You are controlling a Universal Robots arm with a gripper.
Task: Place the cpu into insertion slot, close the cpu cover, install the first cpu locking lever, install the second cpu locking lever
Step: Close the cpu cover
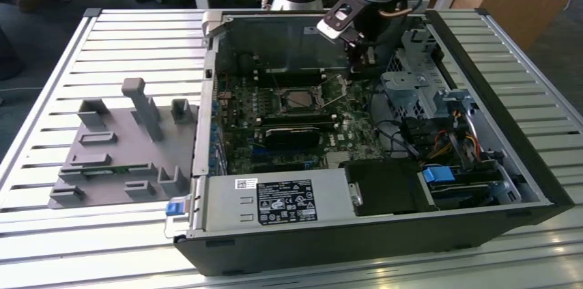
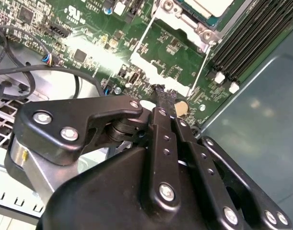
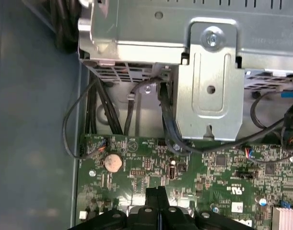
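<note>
Gripper (image 2: 164, 93): fingers pressed together, tips beside the open cpu cover (image 2: 153, 73). Cpu (image 2: 208, 5): lying in insertion slot (image 2: 192, 26).

The cpu (image 2: 208, 5), silver top up, lay seated in the insertion slot (image 2: 192, 26) on the green board (image 2: 88, 52). The cpu cover (image 2: 147, 40), a thin silver frame, stood swung open beside the slot.
</note>
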